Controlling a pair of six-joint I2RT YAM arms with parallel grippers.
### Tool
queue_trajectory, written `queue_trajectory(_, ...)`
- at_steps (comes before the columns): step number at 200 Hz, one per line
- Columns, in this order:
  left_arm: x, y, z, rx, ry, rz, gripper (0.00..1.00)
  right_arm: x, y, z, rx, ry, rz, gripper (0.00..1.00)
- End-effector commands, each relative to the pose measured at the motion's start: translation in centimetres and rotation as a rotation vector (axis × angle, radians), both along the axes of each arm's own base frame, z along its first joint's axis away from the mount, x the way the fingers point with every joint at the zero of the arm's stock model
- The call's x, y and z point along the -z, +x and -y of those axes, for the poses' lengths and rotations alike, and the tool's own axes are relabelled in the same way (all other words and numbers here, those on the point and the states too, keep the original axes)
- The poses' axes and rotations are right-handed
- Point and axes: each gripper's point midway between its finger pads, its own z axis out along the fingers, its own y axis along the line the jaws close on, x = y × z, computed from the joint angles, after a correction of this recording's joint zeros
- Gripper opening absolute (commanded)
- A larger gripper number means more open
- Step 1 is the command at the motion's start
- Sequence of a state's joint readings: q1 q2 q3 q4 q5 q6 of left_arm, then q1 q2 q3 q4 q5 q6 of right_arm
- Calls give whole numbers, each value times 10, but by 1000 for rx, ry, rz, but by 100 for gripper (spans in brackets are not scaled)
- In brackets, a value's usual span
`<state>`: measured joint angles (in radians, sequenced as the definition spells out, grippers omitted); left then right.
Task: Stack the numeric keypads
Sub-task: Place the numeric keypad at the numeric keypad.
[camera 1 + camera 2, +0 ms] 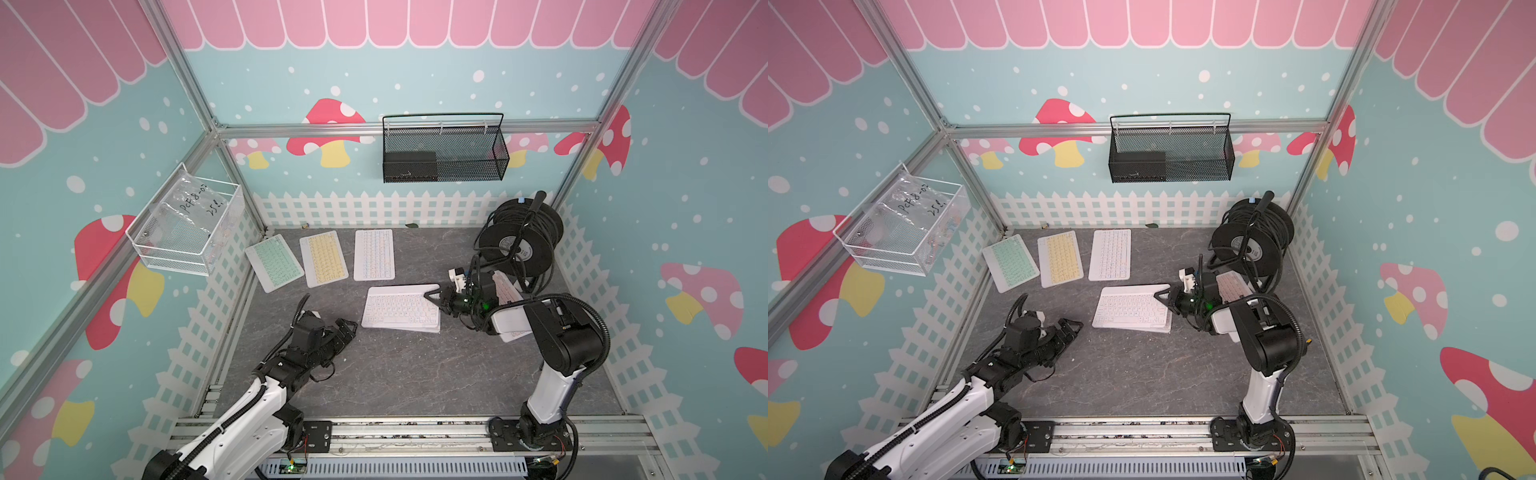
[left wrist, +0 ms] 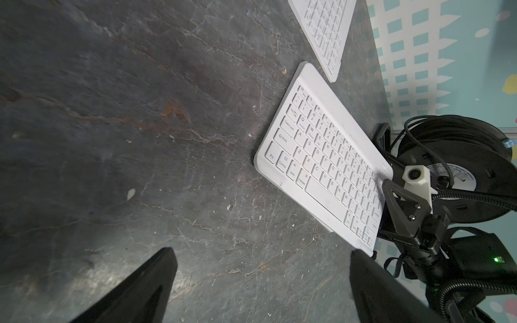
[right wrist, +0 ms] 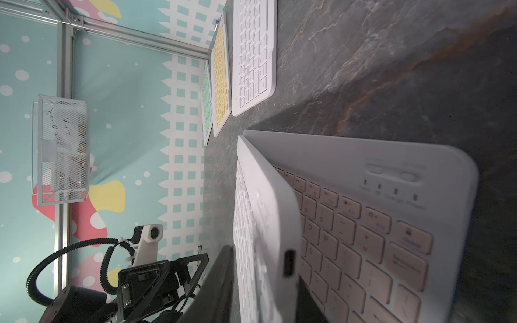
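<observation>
Two keypads are paired so far: the white keypad [image 1: 399, 309] lies tilted on a pink keypad [image 3: 363, 237], near the cable reel [image 1: 519, 237]. My right gripper [image 1: 430, 297] straddles its reel-side edge; whether it is clamped or loose I cannot tell. My left gripper [image 1: 349, 328] gapes wide and empty. Four are left to stack: a second pink keypad [image 1: 505, 289] just beside the reel, and the mint keypad [image 1: 274, 262], yellow keypad [image 1: 323, 257] and pale keypad [image 1: 374, 254] well apart from it.

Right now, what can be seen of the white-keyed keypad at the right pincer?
The white-keyed keypad is thin, rectangular, plastic-looking, white-framed, round-cornered, with a port in one short edge. It lies keys up on a pink-keyed keypad, the end nearest the right pincer raised off it, between that pincer's fingers.
</observation>
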<state>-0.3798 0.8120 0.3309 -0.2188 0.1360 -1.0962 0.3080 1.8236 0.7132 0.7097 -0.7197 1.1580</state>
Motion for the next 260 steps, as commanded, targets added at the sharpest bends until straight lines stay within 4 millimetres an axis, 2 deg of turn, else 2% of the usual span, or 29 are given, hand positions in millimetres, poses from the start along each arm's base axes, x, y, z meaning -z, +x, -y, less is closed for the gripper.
queue_trajectory(1, 1, 0, -2, -13, -11, 2, 99, -8, 11, 4, 21, -38, 49, 30)
queue_trajectory(52, 1, 2, 0, -7, -10, 2, 99, -1, 19, 16, 76, -153, 43, 36)
queue_trajectory(139, 2, 5, 2, 5, -3, -5, 99, 16, 18, 42, 174, -306, -6, 34)
queue_trajectory(172, -10, 16, -2, 29, 98, 13, 99, 14, 16, 57, 220, -390, -7, 34)
queue_trajectory(198, -19, 37, 1, 87, 198, 24, 99, 11, 14, 63, 217, -461, 2, 48)
queue_trajectory(229, -13, 66, 10, 156, 293, -6, 99, 12, 9, 63, 196, -552, 3, 68)
queue_trajectory(237, -11, 72, 12, 168, 314, -11, 99, 13, 8, 62, 188, -570, 5, 77)
queue_trajectory(260, -5, 89, 17, 194, 363, -18, 99, 13, 4, 59, 179, -585, 6, 82)
